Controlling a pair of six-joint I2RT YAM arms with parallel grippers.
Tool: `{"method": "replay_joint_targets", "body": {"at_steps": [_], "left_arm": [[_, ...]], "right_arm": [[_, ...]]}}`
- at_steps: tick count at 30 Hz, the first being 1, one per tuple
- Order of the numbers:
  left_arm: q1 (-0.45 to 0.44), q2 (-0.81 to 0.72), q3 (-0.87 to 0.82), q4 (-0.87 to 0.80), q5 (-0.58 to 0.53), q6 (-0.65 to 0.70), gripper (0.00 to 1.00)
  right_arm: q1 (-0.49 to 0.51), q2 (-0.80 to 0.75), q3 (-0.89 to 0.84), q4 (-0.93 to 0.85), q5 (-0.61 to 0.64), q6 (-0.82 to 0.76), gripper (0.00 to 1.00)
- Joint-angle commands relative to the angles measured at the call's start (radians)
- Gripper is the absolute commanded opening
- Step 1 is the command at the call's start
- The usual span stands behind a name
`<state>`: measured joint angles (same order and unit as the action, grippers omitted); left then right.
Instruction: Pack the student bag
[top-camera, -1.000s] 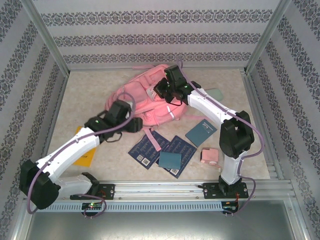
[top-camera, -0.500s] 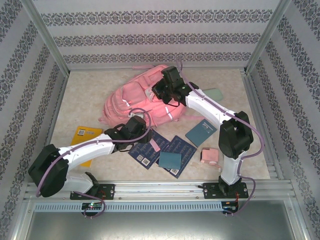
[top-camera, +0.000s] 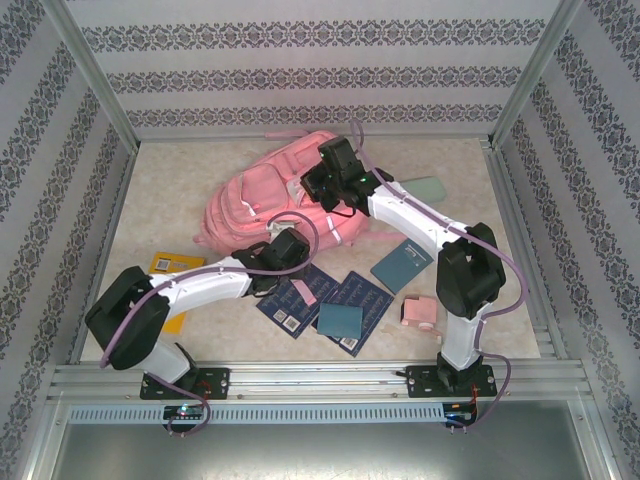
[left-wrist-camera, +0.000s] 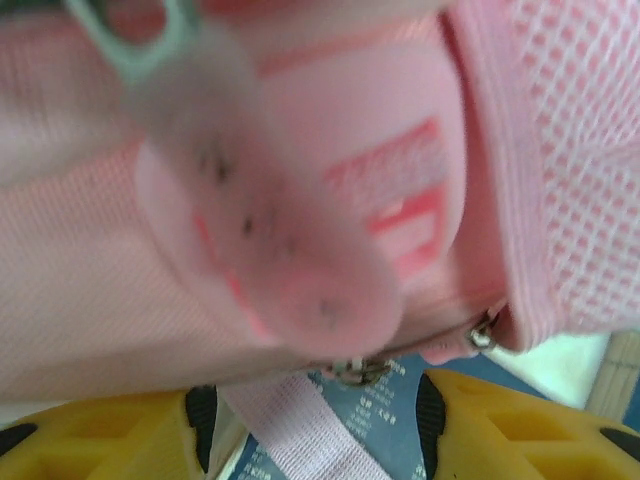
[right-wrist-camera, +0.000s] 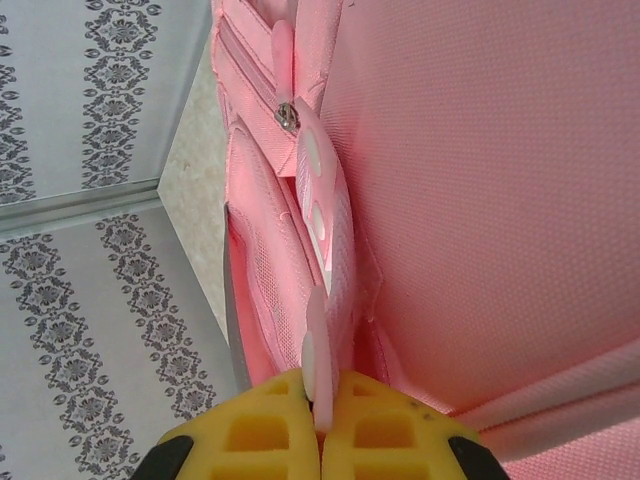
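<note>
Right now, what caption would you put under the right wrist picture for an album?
Right gripper pinched shut on the long zipper pull of the pink student bag.

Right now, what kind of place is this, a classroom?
Probably a robot test booth: a metal frame holds patterned wall panels, and robot arms are bolted to the table holding the student bag.

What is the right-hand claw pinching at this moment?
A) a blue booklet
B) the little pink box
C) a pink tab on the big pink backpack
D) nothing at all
C: the right gripper is shut on a pink tab belonging to the student bag.
</note>
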<state>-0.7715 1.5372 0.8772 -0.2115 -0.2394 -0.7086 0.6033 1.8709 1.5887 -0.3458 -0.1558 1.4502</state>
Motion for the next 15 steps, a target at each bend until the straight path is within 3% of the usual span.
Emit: {"method": "replay_joint_targets", "body": {"at_steps": [1,9,15], "left_arm": [[-0.011,0.045,0.076,-0.036,-0.093,-0.034,0.56],[-0.003,0.110,0.100,-0.069,-0.146,-0.041,0.45],[0.025,0.135,0.074,-0.058,-0.110,-0.049,0.26]], "right_arm": [[0.025,-0.065,-0.023,0.083,-0.022,0.046,0.00],[0.030,-0.093,-0.056,0.111,-0.030,0.067,0.00],[0.032,-0.098,-0.068,0.133,-0.040,0.068,0.00]]}}
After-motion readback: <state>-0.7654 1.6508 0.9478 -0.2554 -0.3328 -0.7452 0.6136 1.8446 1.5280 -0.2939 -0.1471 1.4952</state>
